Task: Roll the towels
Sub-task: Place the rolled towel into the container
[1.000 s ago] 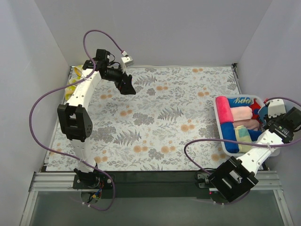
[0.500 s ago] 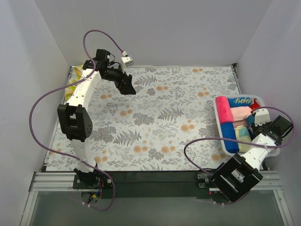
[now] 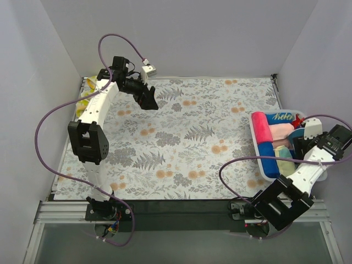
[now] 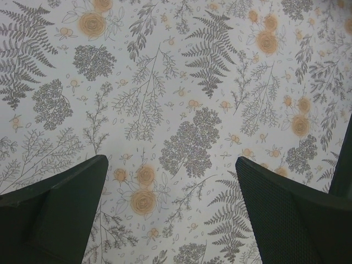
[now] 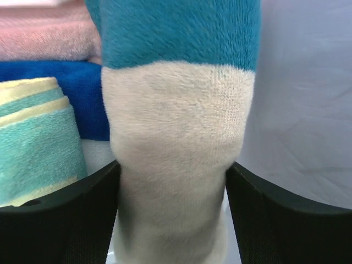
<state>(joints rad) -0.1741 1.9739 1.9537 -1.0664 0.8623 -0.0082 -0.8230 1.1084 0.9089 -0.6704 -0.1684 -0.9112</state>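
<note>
A flower-printed table covering [image 3: 209, 143] fills the scene, with the left arm [image 3: 91, 118] reaching to its far left corner and the right arm [image 3: 308, 170] bent over a white basket [image 3: 265, 177] at the right edge. The left gripper [image 4: 170, 162] hangs above bare covering with its fingers [image 4: 55, 214] spread wide and nothing between them; only fern and orange blossom print lies below it. A yellow cloth [image 3: 85, 96] shows at the covering's edge, to the left of and behind that gripper, partly hidden by the arm. The right gripper [image 5: 171, 165] is down inside the basket, opening to let go of a rolled teal-and-cream towel [image 5: 176, 110]. Its dark fingers [image 5: 60, 220] touch the cream end on both sides, and the roll is narrower where they meet it. The other rolled towels lie in the basket on the left side of this gripper: a red one [image 3: 262, 129], a pink one [image 3: 281, 132], a blue one [image 3: 268, 152] and a pale yellow one [image 3: 286, 164]. A blue printed one [image 3: 283, 116] lies across the basket's far end, beyond the gripper. In the wrist view the blue roll touches the teal-and-cream towel's left side, just ahead of the left finger.
</note>
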